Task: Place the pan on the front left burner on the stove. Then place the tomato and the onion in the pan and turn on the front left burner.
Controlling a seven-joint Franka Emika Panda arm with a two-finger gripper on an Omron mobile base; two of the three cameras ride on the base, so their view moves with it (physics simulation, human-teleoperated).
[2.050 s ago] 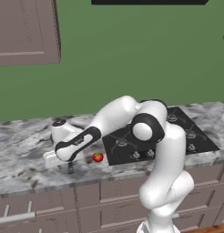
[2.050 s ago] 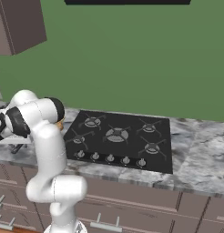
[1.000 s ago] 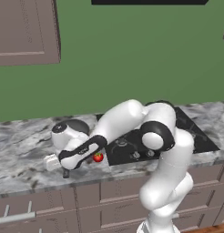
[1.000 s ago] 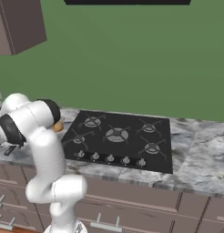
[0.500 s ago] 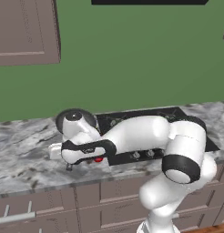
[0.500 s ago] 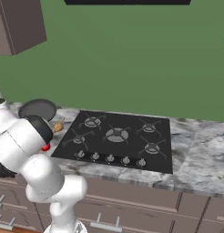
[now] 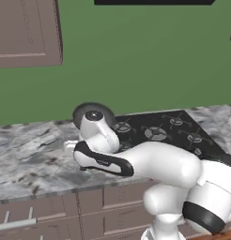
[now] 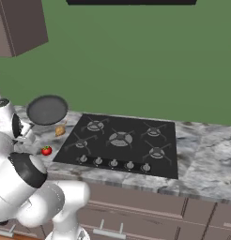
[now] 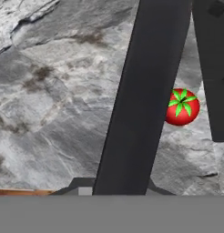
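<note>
The tool is clenched on the handle of the pan [image 8: 47, 109], raised above the desk [image 8: 202, 164] left of the stove [image 8: 121, 140], so only step one is underway: tomato [image 8: 46, 150] and onion [image 8: 60, 131] lie on the desk, burner unlit

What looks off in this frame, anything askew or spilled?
Only the pan: it looks lifted and tipped, inside facing the right base view, not yet on the stove. The tomato and onion sit on the counter; nothing spilled.
</note>
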